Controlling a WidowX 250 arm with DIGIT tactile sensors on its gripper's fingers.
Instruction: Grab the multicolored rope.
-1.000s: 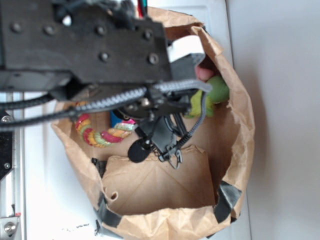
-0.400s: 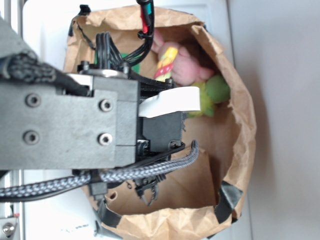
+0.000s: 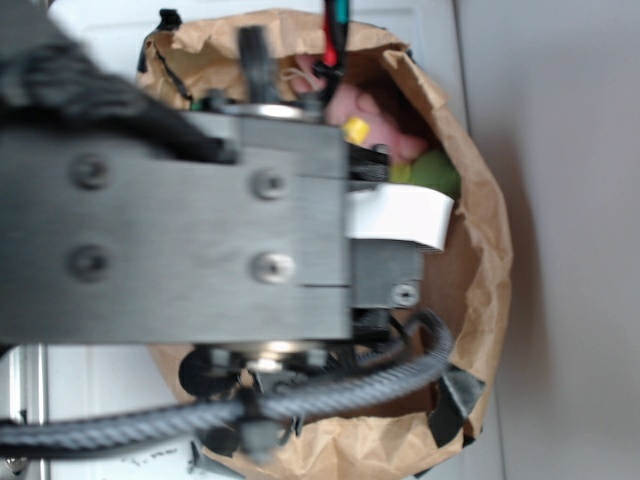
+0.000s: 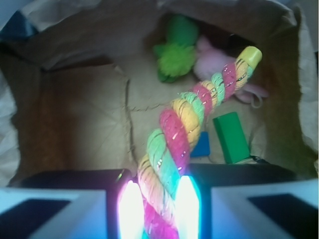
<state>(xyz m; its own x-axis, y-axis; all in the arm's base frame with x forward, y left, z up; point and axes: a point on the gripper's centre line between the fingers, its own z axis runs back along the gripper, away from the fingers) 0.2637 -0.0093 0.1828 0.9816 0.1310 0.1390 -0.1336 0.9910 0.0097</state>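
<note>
Hand (image 4: 158,204) pinches twisted red-yellow-green rope (image 4: 185,124).

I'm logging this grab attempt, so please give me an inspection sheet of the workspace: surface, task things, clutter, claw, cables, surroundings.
Surface: crumpled brown paper floor of the paper bag, which has dark tape patches at the rim.
Job's things: multicolored rope held between the two lit pads, its yellow end pointing up and away, over the bag floor.
Clutter: fuzzy green plush, pink plush, green block, and part of a blue block beside the rope, all on the bag floor.
Claw: claw shut on the rope; hidden by the arm in the exterior view.
Cables: braided grey sleeve looping under the arm.
Surroundings: white table, grey wall.
</note>
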